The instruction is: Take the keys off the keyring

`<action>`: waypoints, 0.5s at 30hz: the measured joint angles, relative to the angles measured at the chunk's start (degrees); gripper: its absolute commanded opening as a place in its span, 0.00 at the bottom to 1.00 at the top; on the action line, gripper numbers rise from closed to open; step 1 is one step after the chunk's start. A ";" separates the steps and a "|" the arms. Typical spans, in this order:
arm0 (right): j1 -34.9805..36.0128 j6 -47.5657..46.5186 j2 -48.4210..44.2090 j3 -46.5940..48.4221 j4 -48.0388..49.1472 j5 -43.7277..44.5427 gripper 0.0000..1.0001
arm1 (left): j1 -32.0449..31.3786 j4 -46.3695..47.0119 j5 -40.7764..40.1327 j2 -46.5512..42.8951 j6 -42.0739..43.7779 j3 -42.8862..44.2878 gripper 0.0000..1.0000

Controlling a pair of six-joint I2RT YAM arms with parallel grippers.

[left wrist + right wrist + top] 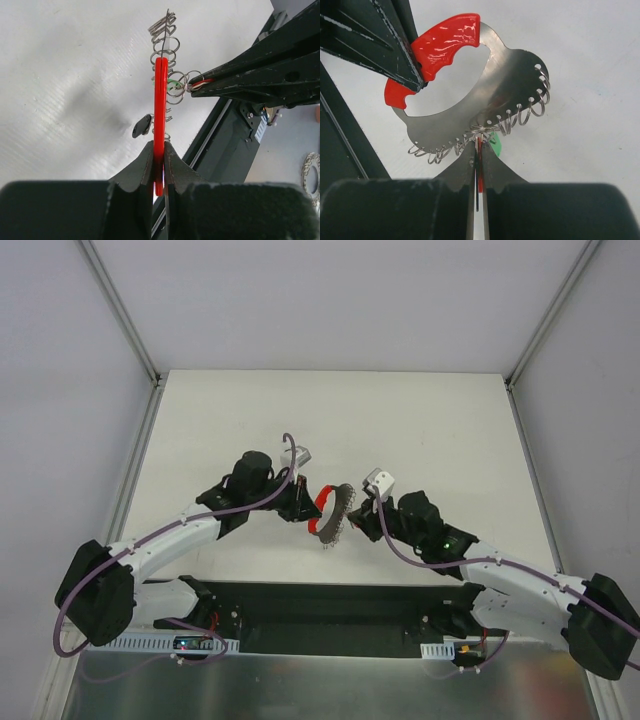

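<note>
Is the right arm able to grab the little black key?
Probably not yet: the right gripper is shut on another key, and the keyring stands between it and the black key.

Glossy red plastic on the keyring [445, 42] grip, its crescent plate [510, 85] of smooth satin-grey sheet metal with soft reflections, wire rings [525, 116] of thin shiny bare metal, left gripper fingers [137, 172] matt black plastic, table [65, 75] matt white, faintly ribbed.

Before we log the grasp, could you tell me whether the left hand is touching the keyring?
Touching. The left wrist view shows the left hand shut on the keyring, its red edge pinched with no gap showing.
</note>
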 measured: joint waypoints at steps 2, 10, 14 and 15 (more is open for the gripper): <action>-0.35 -0.09 2.25 1.66 -1.44 -0.13 0.01 | 0.00 1.86 -1.84 -0.04 -1.92 -1.75 0.10; -1.92 -1.09 6.58 5.70 -5.46 -1.46 0.01 | -0.28 6.27 -5.88 -0.46 -5.55 -4.72 0.00; -2.05 -2.49 5.79 5.99 -6.73 -3.63 0.02 | -0.33 6.01 -5.42 -3.91 -5.11 -6.14 0.00; -2.25 -2.84 5.11 5.99 -7.15 -4.50 0.05 | -0.28 5.42 -5.03 -5.07 -4.74 -6.14 0.00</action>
